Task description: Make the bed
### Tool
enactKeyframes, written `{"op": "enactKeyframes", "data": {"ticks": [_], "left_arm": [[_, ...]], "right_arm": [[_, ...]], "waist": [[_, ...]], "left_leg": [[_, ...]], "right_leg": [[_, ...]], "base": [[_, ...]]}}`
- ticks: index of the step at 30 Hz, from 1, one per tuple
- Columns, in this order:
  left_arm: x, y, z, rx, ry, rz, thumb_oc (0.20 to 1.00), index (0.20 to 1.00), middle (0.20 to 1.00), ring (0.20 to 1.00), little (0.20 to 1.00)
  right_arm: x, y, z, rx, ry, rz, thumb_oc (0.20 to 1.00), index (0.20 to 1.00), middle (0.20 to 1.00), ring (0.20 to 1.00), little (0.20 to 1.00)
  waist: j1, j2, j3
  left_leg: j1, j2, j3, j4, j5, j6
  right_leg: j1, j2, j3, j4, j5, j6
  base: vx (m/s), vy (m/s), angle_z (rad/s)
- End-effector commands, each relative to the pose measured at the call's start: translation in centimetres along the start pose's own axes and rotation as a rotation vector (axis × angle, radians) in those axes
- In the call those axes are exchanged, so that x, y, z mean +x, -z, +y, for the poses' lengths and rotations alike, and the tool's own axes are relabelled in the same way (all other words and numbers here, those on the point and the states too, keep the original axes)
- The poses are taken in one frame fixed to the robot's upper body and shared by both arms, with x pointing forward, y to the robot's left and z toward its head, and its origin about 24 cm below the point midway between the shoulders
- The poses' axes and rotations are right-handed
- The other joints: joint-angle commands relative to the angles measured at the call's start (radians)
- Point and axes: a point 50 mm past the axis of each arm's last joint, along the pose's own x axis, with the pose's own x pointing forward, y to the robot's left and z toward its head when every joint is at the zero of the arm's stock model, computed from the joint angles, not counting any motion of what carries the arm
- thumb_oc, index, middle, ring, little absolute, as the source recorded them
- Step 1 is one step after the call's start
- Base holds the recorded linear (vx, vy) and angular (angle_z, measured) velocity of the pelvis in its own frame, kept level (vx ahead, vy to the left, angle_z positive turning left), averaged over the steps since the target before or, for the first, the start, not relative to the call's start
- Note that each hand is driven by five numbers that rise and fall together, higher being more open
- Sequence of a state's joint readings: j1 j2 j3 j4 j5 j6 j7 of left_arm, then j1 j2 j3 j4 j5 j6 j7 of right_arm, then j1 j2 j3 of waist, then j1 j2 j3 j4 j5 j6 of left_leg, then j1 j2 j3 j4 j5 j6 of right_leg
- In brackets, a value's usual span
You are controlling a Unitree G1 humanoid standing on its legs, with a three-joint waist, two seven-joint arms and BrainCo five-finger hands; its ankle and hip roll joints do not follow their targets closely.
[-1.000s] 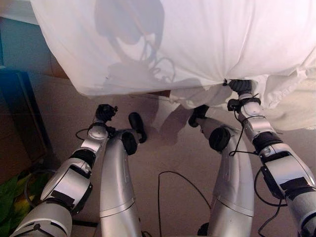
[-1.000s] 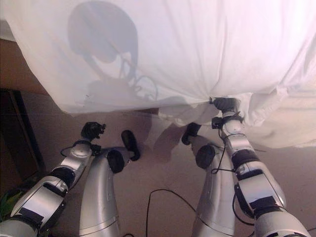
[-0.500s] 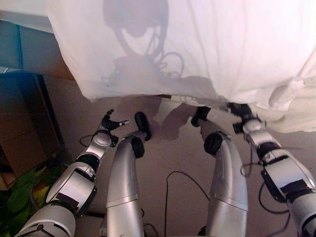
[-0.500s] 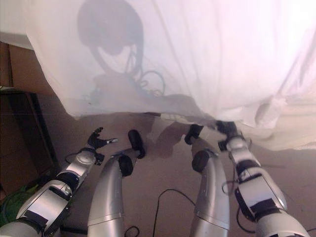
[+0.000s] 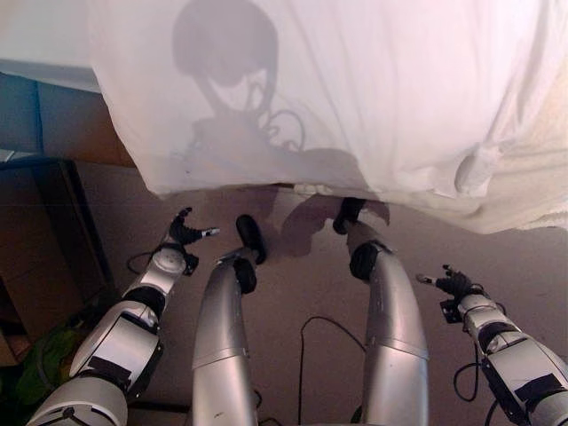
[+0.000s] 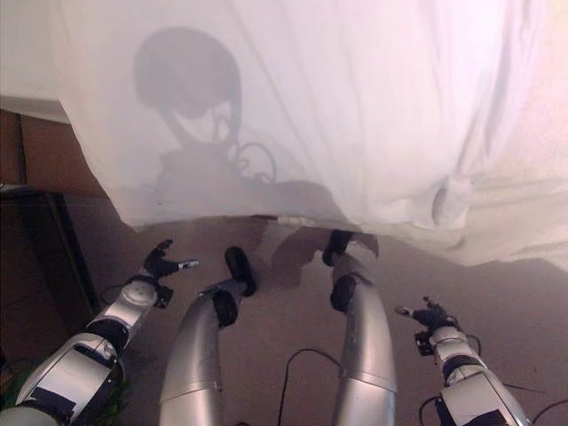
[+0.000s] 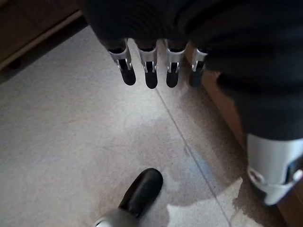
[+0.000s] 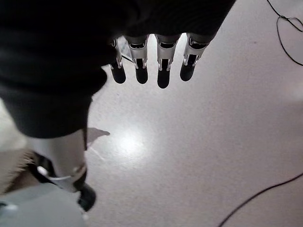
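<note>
A second ago the right hand [image 5: 455, 284] was up at the hanging edge of the thin white bedsheet [image 5: 355, 89], gripping it; it has since let go and moved out to the robot's right, over the pale smooth floor [image 5: 311, 266], and the left hand [image 5: 184, 232] has uncurled.

In the left eye view the sheet drapes down across the upper part of the scene, its lower hem hanging free above the floor, with a small bunched knot of cloth [image 5: 469, 173] towards the right side. Both hands sit well below the hem, apart from it, one on each side. A dark wooden bed frame panel [image 5: 53, 231] stands at the left.

The right eye view gives the same layout: left hand [image 6: 160, 260] with fingers spread, right hand [image 6: 429, 314] likewise splayed, neither touching the sheet [image 6: 355, 98].

In the left wrist view the fingers [image 7: 151, 73] hang straight and relaxed over bare floor [image 7: 71, 132] (nothing between them).

In the right wrist view the fingers [image 8: 162, 66] are also extended and empty above the floor [image 8: 213, 142].
</note>
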State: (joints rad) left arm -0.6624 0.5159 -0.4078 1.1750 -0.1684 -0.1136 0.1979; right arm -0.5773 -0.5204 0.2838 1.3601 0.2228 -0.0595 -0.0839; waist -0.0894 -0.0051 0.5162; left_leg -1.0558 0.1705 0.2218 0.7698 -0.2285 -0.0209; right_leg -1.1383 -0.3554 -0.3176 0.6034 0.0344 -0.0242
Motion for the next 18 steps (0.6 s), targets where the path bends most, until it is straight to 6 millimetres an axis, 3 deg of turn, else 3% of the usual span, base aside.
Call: {"op": "enactKeyframes", "data": {"ticks": [1,3,4,5,6,7,8,9,10,11,12,13,14,15,16,17,18], "left_arm": [[-1.3,4.6,0.4,-0.011,-0.034,0.132,1.0,1.0,1.0,1.0,1.0],[-2.0,6.0,0.0,-0.069,-0.08,0.161,1.0,1.0,1.0,1.0,1.0],[-2.9,7.3,-0.3,-0.169,-0.16,0.192,1.0,1.0,1.0,1.0,1.0],[-2.9,7.2,-0.3,-0.169,-0.16,0.192,1.0,1.0,1.0,1.0,1.0],[-3.7,8.4,0.1,-0.308,-0.273,0.209,1.0,1.0,1.0,1.0,1.0],[-4.1,9.0,0.5,-0.381,-0.325,0.223,1.0,1.0,1.0,1.0,1.0],[-4.2,9.1,0.5,-0.38,-0.325,0.224,1.0,1.0,1.0,1.0,1.0],[-4.4,8.7,1.3,-0.53,-0.423,0.182,1.0,1.0,1.0,1.0,1.0],[-4.7,8.9,1.3,-0.642,-0.456,0.183,1.0,1.0,1.0,1.0,1.0],[-5.1,8.2,1.8,-0.924,-0.534,0.118,1.0,1.0,1.0,1.0,1.0],[-5.2,8.4,1.7,-0.923,-0.532,0.122,1.0,1.0,1.0,1.0,1.0],[-5.8,6.8,2.6,-1.053,-0.587,-0.001,1.0,1.0,1.0,1.0,1.0],[-5.9,6.9,2.6,-1.05,-0.588,0.004,1.0,1.0,1.0,1.0,1.0],[-6.2,5.6,2.8,-1.082,-0.594,-0.069,1.0,1.0,1.0,1.0,1.0],[-6.3,3.8,3.0,-1.117,-0.589,-0.152,1.0,1.0,1.0,1.0,1.0],[-6.8,3.6,3.4,-1.098,-0.608,-0.18,1.0,1.0,1.0,1.0,1.0],[-7.1,2.9,4.3,-1.093,-0.643,-0.234,1.0,1.0,1.0,1.0,1.0]], "right_arm": [[-0.9,5.2,-2.3,0.005,0.093,0.166,1.0,1.0,1.0,1.0,1.0],[-1.0,5.4,-2.3,0.041,0.152,0.138,1.0,1.0,1.0,1.0,1.0],[-1.1,4.9,-2.6,0.146,0.216,0.077,1.0,1.0,1.0,1.0,1.0],[-1.1,4.9,-2.6,0.146,0.216,0.077,1.0,1.0,1.0,1.0,1.0],[-1.2,3.2,-2.9,0.273,0.283,-0.041,1.0,1.0,1.0,1.0,1.0],[-1.3,2.9,-2.8,0.348,0.3,-0.072,1.0,1.0,1.0,1.0,1.0],[-1.3,2.9,-2.7,0.347,0.3,-0.071,1.0,1.0,1.0,1.0,1.0],[-1.6,0.3,-3.1,0.45,0.333,-0.207,1.0,1.0,1.0,1.0,1.0],[-1.9,-0.5,-2.7,0.549,0.315,-0.267,1.0,1.0,1.0,1.0,1.0],[-2.6,-0.9,-2.6,0.709,0.325,-0.321,1.0,1.0,1.0,1.0,1.0],[-2.6,-0.7,-2.5,0.706,0.325,-0.316,1.0,1.0,1.0,1.0,1.0],[-4.4,-3.6,-2.2,0.786,0.311,-0.499,1.0,1.0,1.0,1.0,1.0],[-4.5,-3.5,-2.1,0.784,0.311,-0.495,1.0,1.0,1.0,1.0,1.0],[-5.0,-4.0,-2.1,0.815,0.316,-0.535,1.0,1.0,1.0,1.0,1.0],[-5.8,-5.8,-2.2,0.832,0.318,-0.618,1.0,1.0,1.0,1.0,1.0],[-6.3,-6.0,-2.1,0.815,0.331,-0.642,1.0,1.0,1.0,1.0,1.0],[-7.3,-7.6,-2.5,0.83,0.325,-0.729,1.0,1.0,1.0,1.0,1.0]], "waist": [[0.012,-0.003,0.004],[0.01,-0.01,0.004],[0.011,-0.014,0.004],[0.011,-0.014,0.004],[0.011,-0.02,0.004],[0.015,-0.023,0.004],[0.015,-0.024,0.004],[0.015,-0.027,0.003],[0.018,-0.027,-0.024],[0.028,-0.022,-0.075],[0.028,-0.022,-0.072],[0.033,-0.024,-0.124],[0.033,-0.021,-0.128],[0.036,-0.018,-0.154],[0.04,-0.016,-0.183],[0.044,-0.012,-0.211],[0.048,-0.008,-0.241]], "left_leg": [[0.062,-0.006,-0.017,-0.159,0.153,-0.038],[0.179,-0.004,-0.012,-0.214,0.162,-0.043],[0.309,-0.004,-0.012,-0.277,0.171,-0.047],[0.309,-0.004,-0.012,-0.278,0.172,-0.047],[0.438,0.001,-0.015,-0.34,0.183,-0.055],[0.519,0.003,-0.011,-0.384,0.192,-0.063],[0.521,0.003,-0.011,-0.386,0.193,-0.063],[0.589,0.007,-0.008,-0.417,0.202,-0.073],[0.633,0.007,-0.006,-0.442,0.209,-0.078],[0.729,0.007,0.0,-0.5,0.217,-0.085],[0.742,0.007,-0.001,-0.508,0.22,-0.086],[0.813,0.002,0.02,-0.557,0.25,-0.082],[0.828,0.003,0.007,-0.561,0.233,-0.093],[0.863,0.005,0.01,-0.584,0.239,-0.096],[0.885,0.0,0.027,-0.609,0.265,-0.091],[0.923,-0.003,0.026,-0.638,0.273,-0.089],[0.948,-0.004,0.028,-0.658,0.276,-0.092]], "right_leg": [[0.103,-0.022,-0.063,-0.005,-0.058,0.127],[0.219,-0.01,-0.072,-0.059,-0.048,0.133],[0.35,0.013,-0.083,-0.118,-0.042,0.139],[0.351,0.013,-0.084,-0.119,-0.042,0.139],[0.474,0.034,-0.088,-0.169,-0.038,0.145],[0.558,0.046,-0.1,-0.207,-0.036,0.149],[0.561,0.047,-0.1,-0.209,-0.035,0.149],[0.633,0.059,-0.108,-0.241,-0.034,0.152],[0.679,0.066,-0.116,-0.264,-0.035,0.154],[0.782,0.082,-0.14,-0.309,-0.038,0.159],[0.795,0.084,-0.143,-0.316,-0.036,0.16],[0.876,0.095,-0.172,-0.363,-0.018,0.147],[0.888,0.102,-0.157,-0.362,-0.033,0.161],[0.93,0.107,-0.164,-0.383,-0.031,0.165],[0.959,0.105,-0.188,-0.414,-0.013,0.155],[0.999,0.107,-0.2,-0.439,-0.008,0.158],[1.021,0.108,-0.207,-0.453,-0.004,0.164]], "base": [[0.01,-0.046,0.02],[0.05,-0.038,0.04],[0.07,-0.026,0.04],[0.16,-0.011,0.04],[0.15,-0.011,0.02],[0.15,-0.011,-0.03],[0.11,-0.046,-0.12],[0.15,-0.027,-0.11],[0.3,-0.04,-0.09],[0.24,-0.016,0.0],[0.22,-0.014,0.0],[0.15,-0.006,-0.05],[0.2,-0.003,0.04],[0.1,0.007,0.05],[0.1,0.025,0.19],[0.07,0.043,0.15],[0.22,0.048,0.12]]}}
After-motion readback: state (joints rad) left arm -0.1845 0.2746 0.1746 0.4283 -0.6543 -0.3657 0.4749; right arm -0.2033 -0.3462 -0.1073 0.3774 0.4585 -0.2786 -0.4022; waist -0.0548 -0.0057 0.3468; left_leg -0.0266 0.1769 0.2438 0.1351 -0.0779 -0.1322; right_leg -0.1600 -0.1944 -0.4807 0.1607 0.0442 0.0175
